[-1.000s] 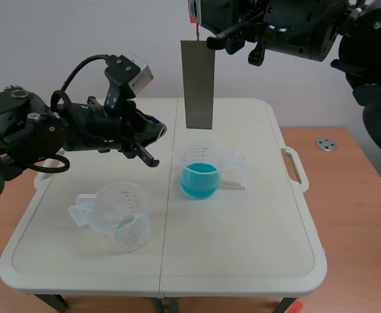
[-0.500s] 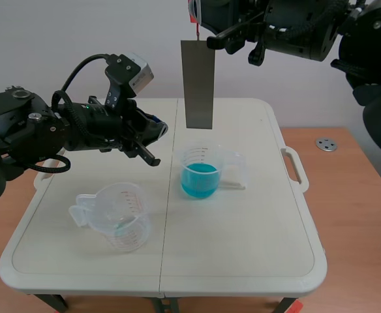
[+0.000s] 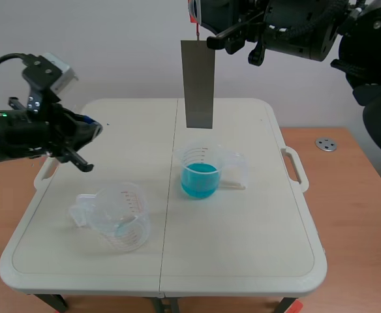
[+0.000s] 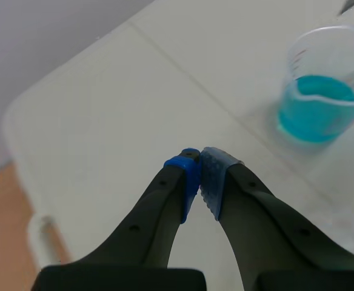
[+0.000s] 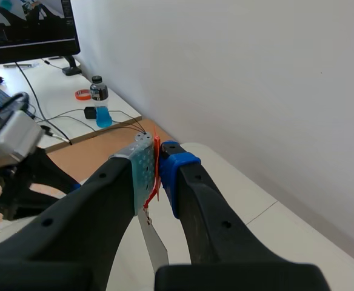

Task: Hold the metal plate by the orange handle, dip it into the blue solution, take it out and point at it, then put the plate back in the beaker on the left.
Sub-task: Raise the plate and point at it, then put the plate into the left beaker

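Note:
The grey metal plate [image 3: 199, 85] hangs upright high above the beaker of blue solution [image 3: 199, 173]. My right gripper [image 3: 194, 14] is shut on the plate's orange handle [image 5: 156, 167] at the top; the plate [image 5: 154, 245] drops away below the fingers. The empty clear beaker [image 3: 117, 216] stands at the table's front left. My left gripper [image 3: 96, 128] is shut on nothing, over the table's left side, well left of the plate. In the left wrist view its pads [image 4: 191, 171] meet, with the blue beaker [image 4: 318, 103] ahead and off to one side.
The white folding table [image 3: 243, 241] has a handle on its right edge [image 3: 293, 166]. A small metal disc [image 3: 325, 144] lies on the wooden surface to the right. The right wrist view shows a desk with a monitor [image 5: 28, 27] and a bottle [image 5: 100, 103].
My left arm has pulled back to the left, away from the plate and the blue beaker. The right gripper and the plate have not moved.

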